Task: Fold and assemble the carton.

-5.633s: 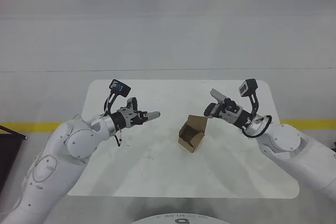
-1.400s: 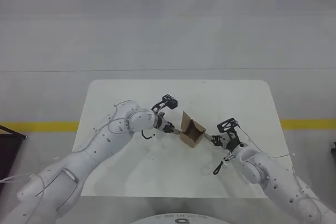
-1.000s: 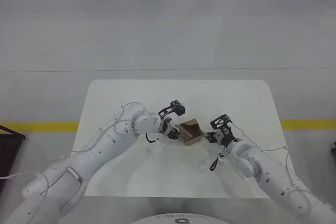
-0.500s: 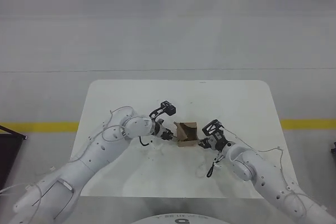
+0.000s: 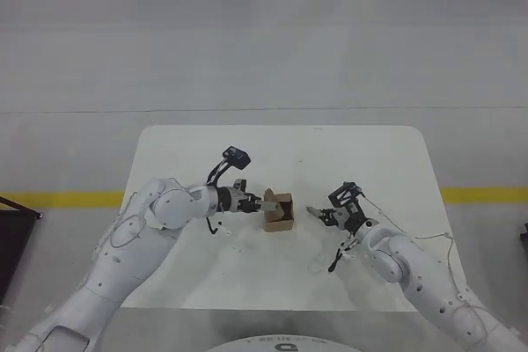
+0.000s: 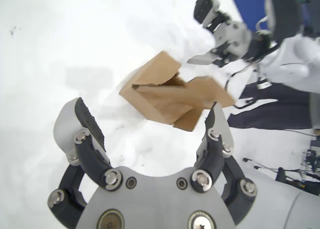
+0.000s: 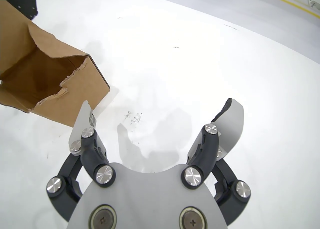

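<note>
The left arm is bent at the elbow, with its forearm laid low across the bench (image 5: 378, 158) towards 3 o'clock. Its left claw (image 5: 255, 204) (image 6: 147, 107) is released, fingers spread wide, at the carton's 9 o'clock side. One fingertip (image 6: 213, 111) sits right at the edge of a loose flap; whether it touches is unclear.

The right arm comes in from 5 o'clock, its forearm angled towards 10 o'clock. The right claw (image 5: 319, 214) (image 7: 160, 106) (image 6: 200, 59) is also released and holds nothing. It hangs just beside the carton's 3 o'clock side, apart from it.

The carton (image 5: 279, 211) (image 6: 160, 92) (image 7: 50, 74) stands near the middle of the bench, between the two claws. It is a small box of plain brown cardboard, open on top, with ragged, torn rim edges and one flap jutting outward.

Both claws have curved silver metal fingers with black ribbed pads. The bench top is matte white with rounded corners and a few dark scuffs.
</note>
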`<action>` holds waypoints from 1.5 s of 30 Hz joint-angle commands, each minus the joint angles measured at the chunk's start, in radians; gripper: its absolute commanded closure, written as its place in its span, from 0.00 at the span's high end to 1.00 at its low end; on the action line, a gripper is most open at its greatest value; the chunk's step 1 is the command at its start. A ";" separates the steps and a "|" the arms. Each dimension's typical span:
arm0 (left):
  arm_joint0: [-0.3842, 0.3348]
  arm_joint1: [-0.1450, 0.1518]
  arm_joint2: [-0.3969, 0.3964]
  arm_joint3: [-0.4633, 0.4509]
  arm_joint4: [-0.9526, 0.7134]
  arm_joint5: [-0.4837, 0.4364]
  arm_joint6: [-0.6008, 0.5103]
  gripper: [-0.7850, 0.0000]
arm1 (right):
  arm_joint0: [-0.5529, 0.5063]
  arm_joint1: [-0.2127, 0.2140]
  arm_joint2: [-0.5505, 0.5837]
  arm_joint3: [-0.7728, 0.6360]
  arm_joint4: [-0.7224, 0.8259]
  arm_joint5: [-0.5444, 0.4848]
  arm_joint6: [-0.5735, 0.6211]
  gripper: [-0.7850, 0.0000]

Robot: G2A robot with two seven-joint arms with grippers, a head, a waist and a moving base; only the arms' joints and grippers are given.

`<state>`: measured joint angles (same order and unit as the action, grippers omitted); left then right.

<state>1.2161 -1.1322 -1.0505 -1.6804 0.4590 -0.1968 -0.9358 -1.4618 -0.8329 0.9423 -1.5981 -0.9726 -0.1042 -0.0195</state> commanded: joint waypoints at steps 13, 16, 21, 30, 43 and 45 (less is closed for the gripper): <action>0.055 0.006 -0.044 -0.101 -0.135 0.041 0.015 1.00 | -0.038 -0.012 0.034 -0.024 -0.030 -0.033 -0.024 1.00; 0.055 0.006 -0.044 -0.101 -0.135 0.041 0.015 1.00 | -0.043 -0.015 0.042 -0.025 -0.032 -0.037 -0.026 1.00; 0.092 0.007 -0.060 -0.089 -0.165 0.047 0.089 1.00 | -0.049 -0.021 0.052 -0.028 -0.039 -0.045 -0.029 1.00; 0.181 0.022 -0.106 -0.102 -0.189 0.050 0.094 1.00 | -0.062 -0.031 0.064 -0.022 -0.053 -0.057 -0.024 1.00; 0.092 0.008 -0.012 -0.059 -0.188 0.103 0.063 0.33 | -0.059 -0.048 0.080 -0.042 -0.075 -0.074 -0.006 1.00; 0.085 0.008 -0.007 -0.054 -0.188 0.116 0.049 0.28 | -0.060 -0.049 0.085 -0.047 -0.080 -0.076 -0.003 1.00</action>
<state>1.3034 -1.1245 -1.0590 -1.7367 0.2707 -0.0871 -0.8815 -1.5215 -0.8815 1.0254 -1.6435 -1.0509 -0.1790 -0.0239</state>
